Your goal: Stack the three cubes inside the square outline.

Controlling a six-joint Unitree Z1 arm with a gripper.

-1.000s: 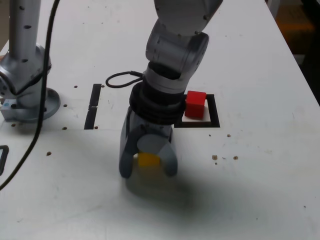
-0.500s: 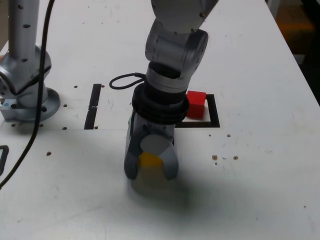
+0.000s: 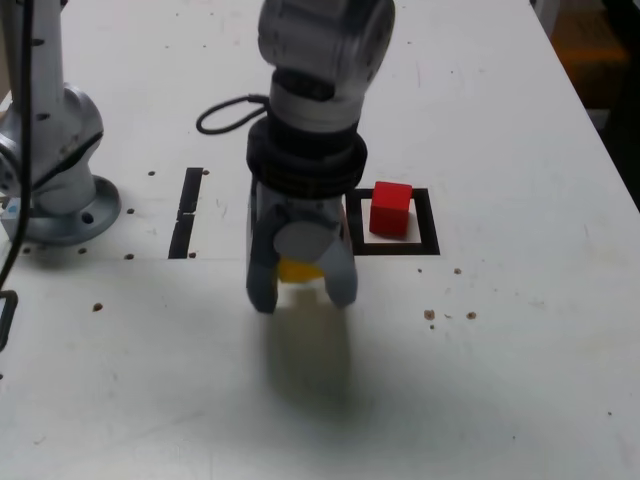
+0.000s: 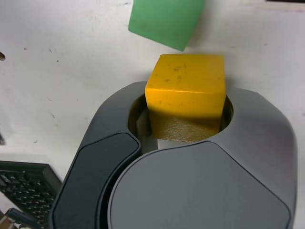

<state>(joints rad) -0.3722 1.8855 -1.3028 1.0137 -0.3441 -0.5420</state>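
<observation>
Tool [image 3: 302,292] | closed on yellow cube [image 4: 186,98] | cube between both fingers

Between the jaws the room is taken up by the yellow cube [image 4: 186,95]. Just past their tips, the green cube [image 4: 167,21] stands in the way — a narrow strip of white tabletop [image 3: 520,330] separates the two. To the jaws' side, at the exterior view's right, the red cube [image 3: 390,209] blocks low passage; toward that view's bottom, bare tabletop stretches — wide room.
</observation>
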